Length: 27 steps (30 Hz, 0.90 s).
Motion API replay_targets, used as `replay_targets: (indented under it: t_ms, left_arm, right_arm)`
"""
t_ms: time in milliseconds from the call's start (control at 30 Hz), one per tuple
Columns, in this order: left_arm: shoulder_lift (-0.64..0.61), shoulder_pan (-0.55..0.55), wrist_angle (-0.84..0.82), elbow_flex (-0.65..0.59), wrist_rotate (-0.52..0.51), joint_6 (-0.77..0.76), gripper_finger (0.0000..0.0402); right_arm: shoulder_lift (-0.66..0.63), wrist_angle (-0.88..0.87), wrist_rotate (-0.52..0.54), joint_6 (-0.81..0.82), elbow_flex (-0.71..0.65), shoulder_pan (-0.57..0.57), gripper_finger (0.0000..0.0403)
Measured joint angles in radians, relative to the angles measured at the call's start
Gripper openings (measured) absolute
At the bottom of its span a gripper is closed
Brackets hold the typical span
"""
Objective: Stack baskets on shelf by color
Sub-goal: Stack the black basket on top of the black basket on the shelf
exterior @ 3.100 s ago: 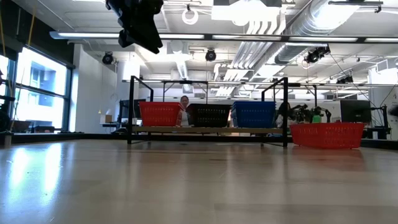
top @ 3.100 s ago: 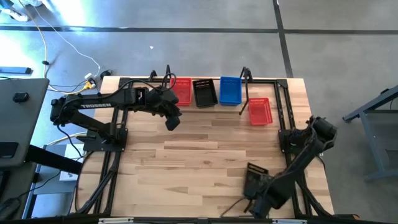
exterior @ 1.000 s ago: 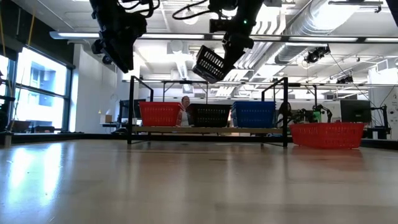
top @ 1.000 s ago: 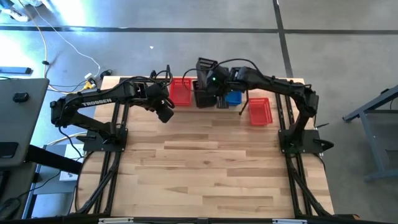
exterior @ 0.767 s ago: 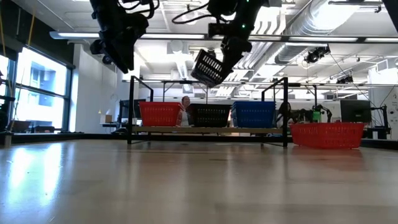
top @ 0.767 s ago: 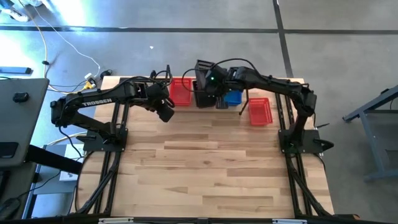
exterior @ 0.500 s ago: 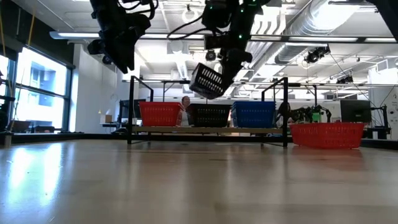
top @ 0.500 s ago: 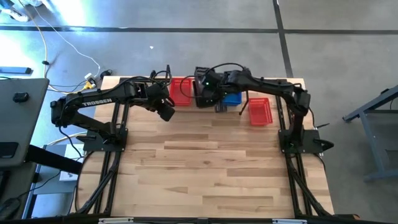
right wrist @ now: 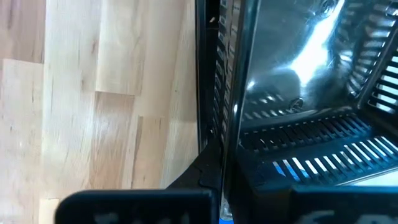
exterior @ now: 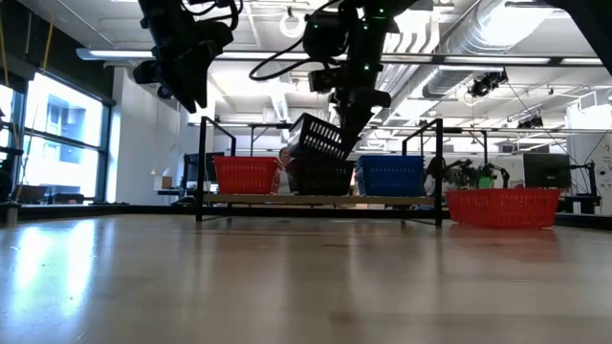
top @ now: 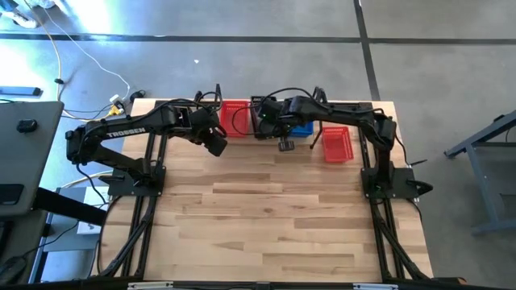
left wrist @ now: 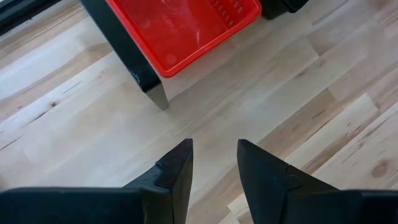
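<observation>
The right hand [exterior: 346, 113] is clamped on the rim of a tilted black basket [exterior: 320, 139], holding it just above the black basket [exterior: 323, 179] on the middle of the shelf [exterior: 320, 200] at the tabletop's far edge. The nesting step is in hand; next it likely needs levelling, lowering, then release. The left hand [left wrist: 214, 163], fingers apart and empty, hangs near the shelf's red basket [left wrist: 186, 28].

L gripper [left wrist: 214, 163] parted, R gripper [exterior: 346, 107] clamped
</observation>
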Motion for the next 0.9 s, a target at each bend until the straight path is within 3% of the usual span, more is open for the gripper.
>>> replay_targets:
  t_ms: [567,900]
  left_arm:
    - [0.000,0.000,0.000,0.000,0.002,-0.002,0.0115]
    - [0.000,0.000,0.001,0.000,0.002,-0.001,0.0115]
  right_arm:
    - [0.048,-0.052,-0.017,-0.019,0.000,-0.021,0.0000]
    - [0.059,-0.038,-0.022,0.048,0.000,-0.021,0.0000]
